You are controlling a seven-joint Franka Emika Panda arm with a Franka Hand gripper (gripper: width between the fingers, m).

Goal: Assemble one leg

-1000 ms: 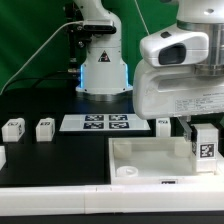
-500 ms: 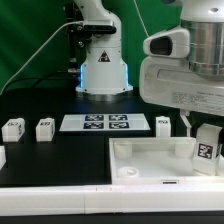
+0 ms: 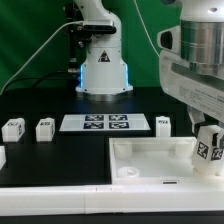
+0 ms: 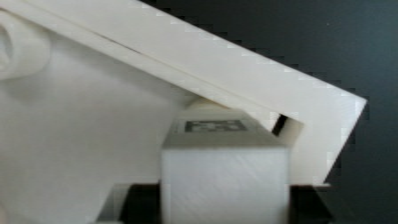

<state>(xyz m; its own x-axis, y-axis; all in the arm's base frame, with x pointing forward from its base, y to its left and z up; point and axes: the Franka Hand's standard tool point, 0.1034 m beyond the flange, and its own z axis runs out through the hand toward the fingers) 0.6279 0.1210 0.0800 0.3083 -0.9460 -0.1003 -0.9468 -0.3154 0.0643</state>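
Observation:
My gripper (image 3: 209, 140) is shut on a leg (image 3: 208, 151), a small white block with a black-and-white tag, held at the tabletop's near corner at the exterior view's right. The large white tray-like tabletop (image 3: 150, 170) lies in front. In the wrist view the leg (image 4: 222, 160) stands between my dark fingers (image 4: 143, 200), its tagged end against the tabletop's corner wall (image 4: 267, 90). I cannot tell whether it sits in the socket. Three loose legs stand on the table: two (image 3: 13, 128) (image 3: 44, 128) at the left and one (image 3: 163, 124) behind the tabletop.
The marker board (image 3: 97, 122) lies flat behind the tabletop, in front of the robot base (image 3: 103, 70). A further white piece (image 3: 2, 157) shows at the exterior view's left edge. A cable (image 3: 40, 50) runs along the back left.
My gripper has turned a good way, twisting the leg; it stays with the leg at the tabletop's near right corner.

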